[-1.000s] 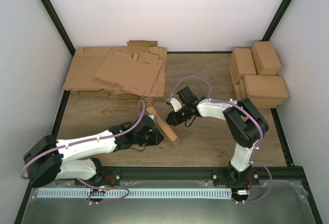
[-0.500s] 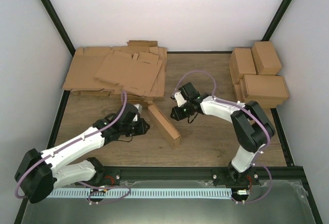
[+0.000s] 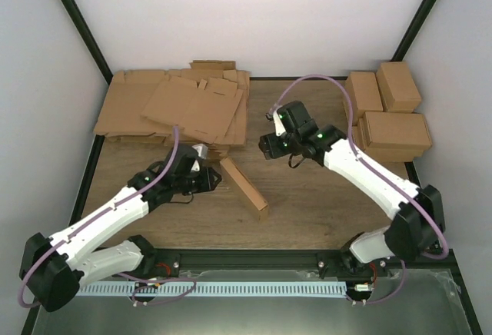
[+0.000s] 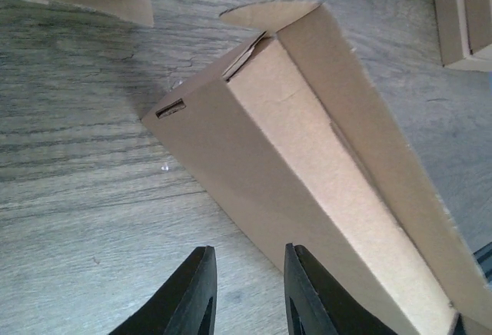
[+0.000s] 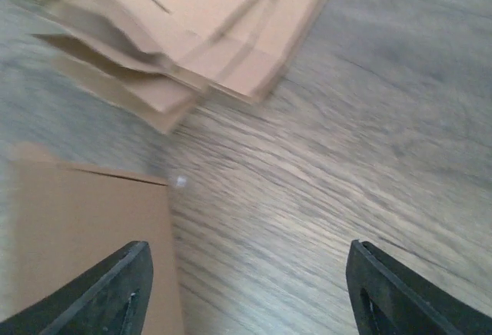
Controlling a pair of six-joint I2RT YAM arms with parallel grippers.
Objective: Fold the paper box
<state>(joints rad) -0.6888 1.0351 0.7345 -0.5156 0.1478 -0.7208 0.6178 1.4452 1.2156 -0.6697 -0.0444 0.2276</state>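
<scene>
The paper box (image 3: 244, 187) is a long brown block, its long flap still open, and lies diagonally on the wooden table, resting on a narrow side. In the left wrist view the box (image 4: 307, 143) fills the middle, with a slot and a tucked flap at its far end. My left gripper (image 3: 213, 179) sits just left of it, not touching; its jaws (image 4: 247, 281) stand a little apart with only table between them. My right gripper (image 3: 267, 144) hovers behind and right of the box, open wide (image 5: 247, 273) and empty. A corner of the box (image 5: 84, 243) shows at lower left there.
A heap of flat notched cardboard sheets (image 3: 177, 108) lies at the back left, its edge showing in the right wrist view (image 5: 192, 28). Several closed brown boxes (image 3: 388, 112) are stacked at the back right. Black frame rails border the table.
Both grippers have left the box. The left arm drew back to the left and its jaws parted slightly. The right arm rose toward the back right and opened wide. The box stayed put.
</scene>
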